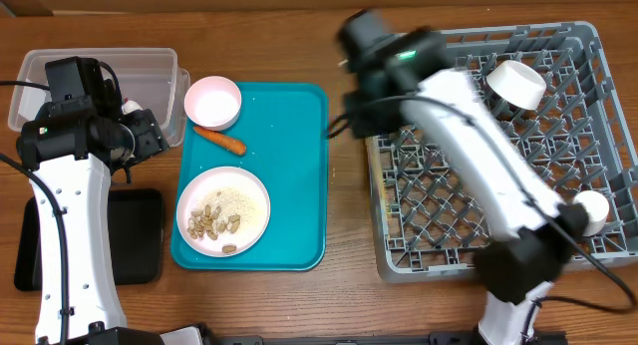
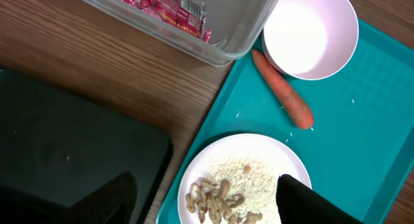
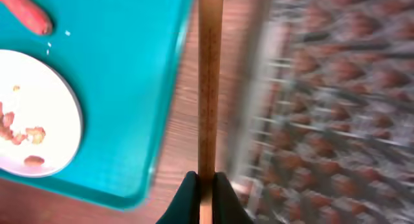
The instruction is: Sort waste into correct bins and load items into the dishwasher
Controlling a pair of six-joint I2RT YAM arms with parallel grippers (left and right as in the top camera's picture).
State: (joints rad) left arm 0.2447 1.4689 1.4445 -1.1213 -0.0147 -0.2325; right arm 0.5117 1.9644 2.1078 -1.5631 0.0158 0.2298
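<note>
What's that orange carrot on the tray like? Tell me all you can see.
The carrot is slim, orange and whole, tapering toward one end. It lies flat and slanted on the teal tray, its thinner end at the rim of the empty white bowl, near the plate of rice and peanuts. Nothing grips it.

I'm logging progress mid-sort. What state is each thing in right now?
Left gripper: open, empty.
Right gripper: shut on chopsticks.
Clear tub: holds the red wrapper.
Tray bowl: upright, empty.
Plate: holds peanuts and rice.
Carrot: lying on the teal tray.
Dish rack: holds a tilted white bowl.
</note>
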